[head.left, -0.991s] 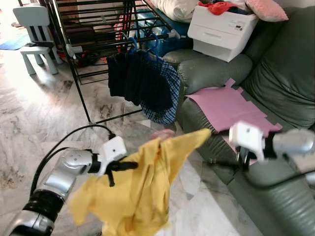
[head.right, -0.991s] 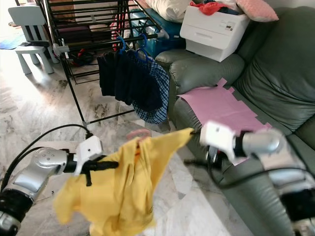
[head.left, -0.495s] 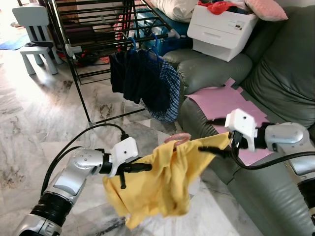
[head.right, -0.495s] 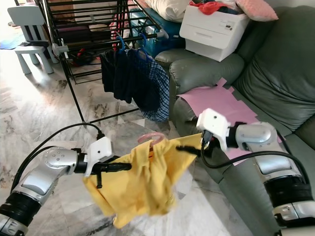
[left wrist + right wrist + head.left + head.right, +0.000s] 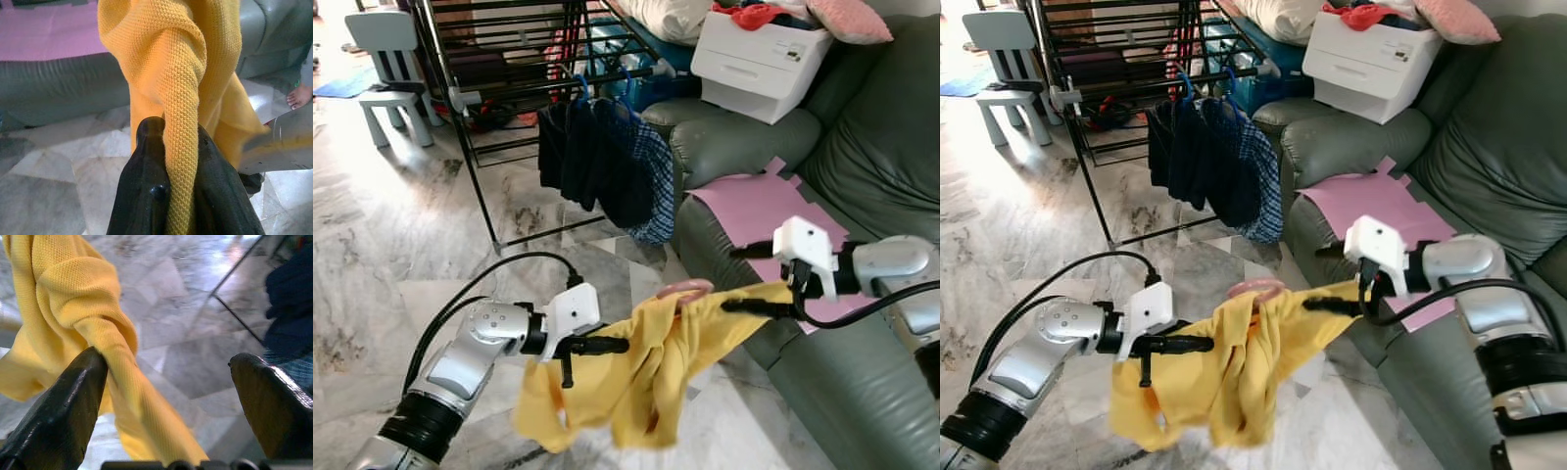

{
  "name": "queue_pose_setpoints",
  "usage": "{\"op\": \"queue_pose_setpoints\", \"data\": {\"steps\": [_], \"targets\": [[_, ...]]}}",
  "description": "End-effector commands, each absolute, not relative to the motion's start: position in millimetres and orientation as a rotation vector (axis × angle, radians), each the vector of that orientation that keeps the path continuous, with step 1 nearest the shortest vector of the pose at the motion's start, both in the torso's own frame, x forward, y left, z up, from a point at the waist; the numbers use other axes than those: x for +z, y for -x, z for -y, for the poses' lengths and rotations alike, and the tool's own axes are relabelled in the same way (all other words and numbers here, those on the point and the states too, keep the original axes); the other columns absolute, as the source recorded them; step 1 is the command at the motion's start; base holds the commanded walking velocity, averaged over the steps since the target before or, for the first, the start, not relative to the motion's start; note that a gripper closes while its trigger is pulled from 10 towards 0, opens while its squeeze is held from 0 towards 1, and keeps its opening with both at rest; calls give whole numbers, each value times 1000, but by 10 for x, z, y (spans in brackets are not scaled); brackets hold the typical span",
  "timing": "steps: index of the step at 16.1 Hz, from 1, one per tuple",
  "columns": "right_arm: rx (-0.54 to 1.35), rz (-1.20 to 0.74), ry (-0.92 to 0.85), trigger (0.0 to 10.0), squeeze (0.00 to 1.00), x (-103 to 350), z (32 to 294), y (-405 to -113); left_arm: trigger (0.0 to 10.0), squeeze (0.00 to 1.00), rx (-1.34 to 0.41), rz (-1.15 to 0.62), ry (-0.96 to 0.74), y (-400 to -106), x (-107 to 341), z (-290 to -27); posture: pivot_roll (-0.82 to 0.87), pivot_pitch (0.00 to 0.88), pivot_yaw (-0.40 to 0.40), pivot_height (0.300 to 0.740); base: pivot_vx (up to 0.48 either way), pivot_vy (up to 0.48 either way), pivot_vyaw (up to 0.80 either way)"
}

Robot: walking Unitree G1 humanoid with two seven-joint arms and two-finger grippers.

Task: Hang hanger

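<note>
Between the two arms, over the marble floor (image 5: pixel 372 255), a yellow knit shirt (image 5: pixel 636 377) on a pink plastic hanger (image 5: pixel 683 290) is stretched out in the air. The left gripper (image 5: pixel 619 345) has its black fingers pressed together on a fold of the cloth, as the left wrist view shows plainly. The right gripper (image 5: pixel 736 305) stands with its fingers spread wide; the shirt's other end runs between them, not pinched. The hanger's hook sticks up from the collar at the middle of the span.

A black metal drying rack (image 5: pixel 499 88) stands well apart, ahead and to the robot's left, with dark clothes on blue hangers (image 5: pixel 602 162) hung from its lower rail, beside a grey-green leather sofa (image 5: pixel 862 166) bearing a pink sheet (image 5: pixel 754 206).

To do this step well, the hook probably has to stay upright and free of cloth while the shirt is carried toward the rail. The unpinched end looks loose and could slip off, so closing the right fingers on it first seems wise, then lifting both ends level and lowering the hook over a bare stretch of rail next to the dark clothes
</note>
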State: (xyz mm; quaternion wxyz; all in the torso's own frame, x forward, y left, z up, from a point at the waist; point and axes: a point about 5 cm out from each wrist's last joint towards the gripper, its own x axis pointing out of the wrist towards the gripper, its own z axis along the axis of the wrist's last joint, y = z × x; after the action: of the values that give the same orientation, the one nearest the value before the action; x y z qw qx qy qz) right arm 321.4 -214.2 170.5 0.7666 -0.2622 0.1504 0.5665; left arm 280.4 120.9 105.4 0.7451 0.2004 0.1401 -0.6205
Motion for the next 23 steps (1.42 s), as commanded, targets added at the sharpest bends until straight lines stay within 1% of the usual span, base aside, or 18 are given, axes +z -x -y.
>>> {"op": "queue_pose_setpoints", "data": {"steps": [1,4,5,6,7,9,10,13,15,16,17,23], "targets": [[1296,-337,548,10000,0,1675,2068,-3190,10000,0,-1406,-243,-440,-2777,1150,-1092,22,10,-26,740,0,0,0],[1344,-356,547,10000,0,1590,1990,-3165,10000,0,-1415,-226,-439,-2775,1175,-1043,33,13,-28,740,0,0,0],[1356,-353,522,7804,0,1578,1964,-3167,10000,0,-1414,-222,-434,-2772,1191,-1029,33,13,-28,740,0,0,0],[1374,-352,492,1333,0,1575,1927,-3164,10000,0,-1416,-221,-433,-2769,1198,-1021,33,13,-28,740,0,0,0],[1382,-357,495,0,0,1564,1915,-3159,10000,0,-1417,-221,-433,-2770,1198,-1015,33,13,-28,740,0,0,0],[1418,-388,485,0,0,1531,1916,-3115,10000,0,-1410,-217,-433,-2782,1194,-1009,33,14,-32,740,0,0,0],[1457,-437,495,0,0,1491,1963,-3044,10000,0,-1397,-222,-435,-2805,1183,-1033,32,15,-34,740,0,0,0],[1477,-513,485,0,0,1430,2086,-2961,10000,0,-1381,-220,-428,-2829,1198,-1058,29,16,-36,740,0,0,0],[1477,-536,478,0,0,1396,2110,-2937,10000,0,-1378,-213,-415,-2837,1218,-1050,29,16,-36,740,0,0,0],[1480,-564,487,275,0,1339,2129,-2902,10000,0,-1378,-208,-413,-2842,1229,-1038,26,18,-37,740,0,0,0],[1469,-577,514,0,0,1270,2135,-2876,10000,0,-1379,-202,-413,-2849,1239,-1026,26,18,-37,740,0,0,0],[1385,-501,507,0,0,1321,2103,-2982,10000,0,-1377,-204,-410,-2846,1223,-1023,27,17,-35,740,0,0,0]]}}
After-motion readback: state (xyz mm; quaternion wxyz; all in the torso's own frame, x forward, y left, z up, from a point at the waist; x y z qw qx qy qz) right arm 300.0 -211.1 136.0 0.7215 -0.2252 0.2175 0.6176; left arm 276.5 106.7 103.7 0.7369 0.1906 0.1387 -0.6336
